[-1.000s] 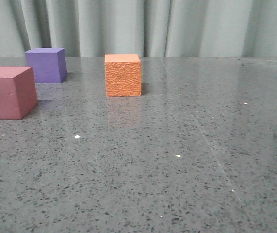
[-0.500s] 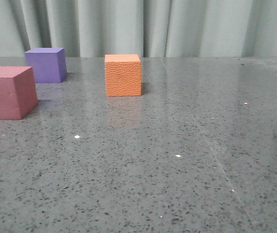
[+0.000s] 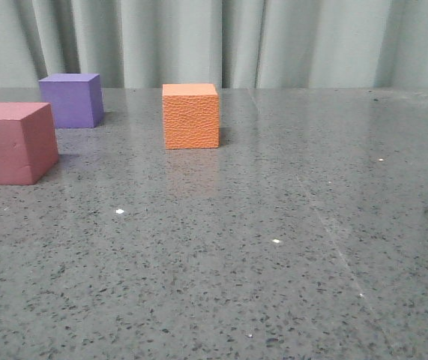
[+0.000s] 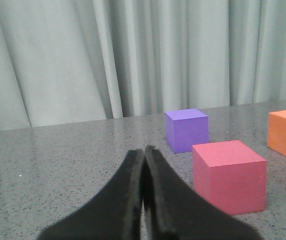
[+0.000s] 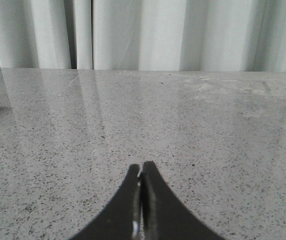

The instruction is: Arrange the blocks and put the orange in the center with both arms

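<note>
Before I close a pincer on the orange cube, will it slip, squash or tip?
The orange cube has a pebbled face, so it probably grips well. It looks like foam, likely light and slightly squashy. It sits flat on the table, so a push should slide it rather than tip it.

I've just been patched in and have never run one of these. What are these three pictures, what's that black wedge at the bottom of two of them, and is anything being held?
The machine has two arms, each ending in a two-fingered pincer. The wide picture comes from a fixed camera looking forward over the table; neither arm shows in it. The other two come from cameras on the wrists. The black wedge is that arm's own fingers: the left pincer and the right pincer, both pressed shut with nothing between them.

On the speckled grey table stand three foam cubes, none touching: a pink-red cube nearest on the left, a purple cube behind it, and an orange cube further right. A pale curtain hangs behind.
</note>
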Controlling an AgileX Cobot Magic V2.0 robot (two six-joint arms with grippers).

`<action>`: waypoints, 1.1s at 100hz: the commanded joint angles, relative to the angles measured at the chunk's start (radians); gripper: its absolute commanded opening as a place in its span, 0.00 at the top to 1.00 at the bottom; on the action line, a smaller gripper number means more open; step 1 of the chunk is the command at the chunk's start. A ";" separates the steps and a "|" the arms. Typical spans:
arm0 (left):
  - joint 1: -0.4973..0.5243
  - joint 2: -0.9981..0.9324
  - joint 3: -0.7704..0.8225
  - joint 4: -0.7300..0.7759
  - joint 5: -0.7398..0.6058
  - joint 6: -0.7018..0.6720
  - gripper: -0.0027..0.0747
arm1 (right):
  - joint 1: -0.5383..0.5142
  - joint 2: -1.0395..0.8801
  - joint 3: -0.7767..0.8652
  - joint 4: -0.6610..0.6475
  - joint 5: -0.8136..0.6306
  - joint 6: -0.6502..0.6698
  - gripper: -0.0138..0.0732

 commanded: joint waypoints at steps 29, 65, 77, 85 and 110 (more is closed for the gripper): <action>0.002 -0.033 0.055 -0.003 -0.075 -0.007 0.99 | -0.005 -0.021 -0.014 -0.015 -0.077 0.003 0.92; 0.002 -0.033 0.055 -0.003 -0.075 -0.007 0.99 | -0.005 -0.021 -0.014 -0.015 -0.077 0.003 0.92; 0.002 -0.033 0.055 -0.003 -0.084 -0.007 0.99 | -0.005 -0.021 -0.014 -0.015 -0.077 0.003 0.92; 0.002 -0.033 0.055 -0.003 -0.149 -0.007 0.99 | -0.005 -0.021 -0.014 -0.015 -0.077 0.003 0.92; 0.002 0.004 -0.091 -0.223 -0.011 -0.008 0.99 | -0.005 -0.021 -0.014 -0.015 -0.077 0.003 0.92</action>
